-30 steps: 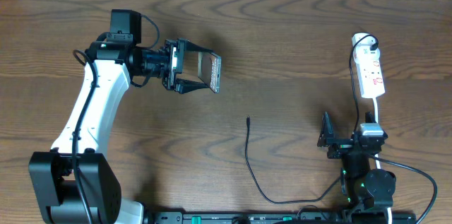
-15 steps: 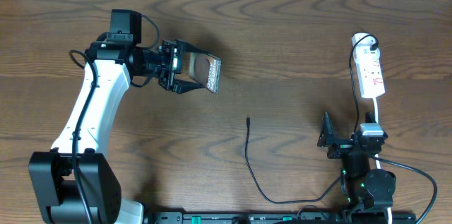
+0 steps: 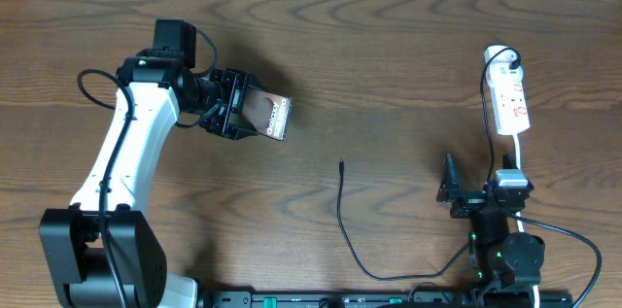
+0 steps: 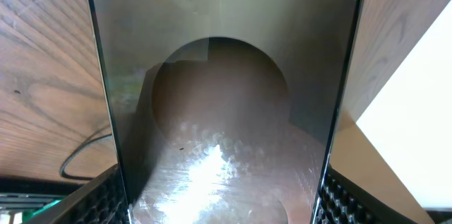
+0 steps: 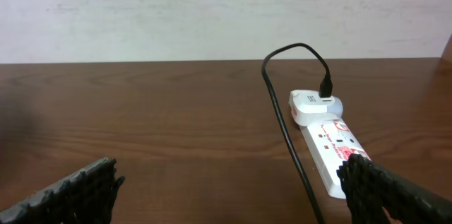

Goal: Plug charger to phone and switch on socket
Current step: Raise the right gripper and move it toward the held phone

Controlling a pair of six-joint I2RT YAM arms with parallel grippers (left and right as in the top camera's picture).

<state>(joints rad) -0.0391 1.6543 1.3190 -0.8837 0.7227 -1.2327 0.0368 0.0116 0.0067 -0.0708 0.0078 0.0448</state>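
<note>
My left gripper (image 3: 233, 106) is shut on the phone (image 3: 267, 116), a brown-bronze slab held above the table at the left; in the left wrist view the phone (image 4: 226, 111) fills the space between the fingers (image 4: 222, 206). The charger cable (image 3: 342, 213) lies on the table at the middle, its black connector tip (image 3: 341, 164) pointing away from me. The white socket strip (image 3: 509, 99) lies at the far right with a plug in its far end; it also shows in the right wrist view (image 5: 326, 143). My right gripper (image 3: 457, 191) is open and empty near the front edge, short of the strip.
The strip's white cord (image 3: 520, 157) runs back toward the right arm's base. A black lead (image 5: 282, 121) runs from the plug along the strip's left side. Bare wood lies between the phone and the connector tip. A pale wall stands behind the table.
My left gripper has turned and drawn back to the left with the phone, which now tilts flatter and sits lower in the overhead view. The right arm and the cable have not moved.
</note>
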